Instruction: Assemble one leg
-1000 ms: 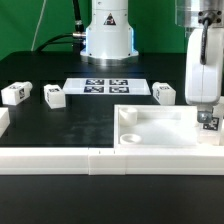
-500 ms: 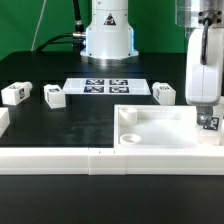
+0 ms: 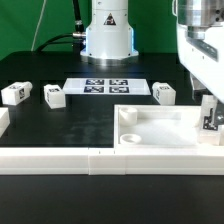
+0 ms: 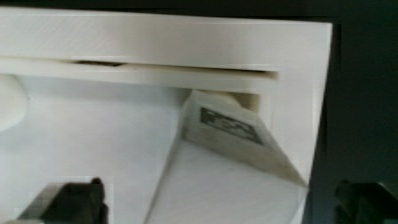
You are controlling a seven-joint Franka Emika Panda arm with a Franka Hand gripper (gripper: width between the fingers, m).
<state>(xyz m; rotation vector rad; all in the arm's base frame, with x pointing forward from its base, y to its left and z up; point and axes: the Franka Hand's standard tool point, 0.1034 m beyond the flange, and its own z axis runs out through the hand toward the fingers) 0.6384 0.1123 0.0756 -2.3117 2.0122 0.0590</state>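
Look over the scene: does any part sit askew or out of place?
Yes. One leg leans tilted in the panel's corner below the gripper, not upright. Four other legs stand on the table.

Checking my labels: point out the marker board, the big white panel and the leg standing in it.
marker board [image 3: 108, 86], exterior view, middle of its flat top.
panel [image 3: 150, 127], exterior view, bare floor inside its rim.
leg [image 4: 235, 130], wrist view, its face with the tag.

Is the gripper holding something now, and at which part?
Nothing is held: the gripper is open above a small white tagged leg on the large flat white panel.
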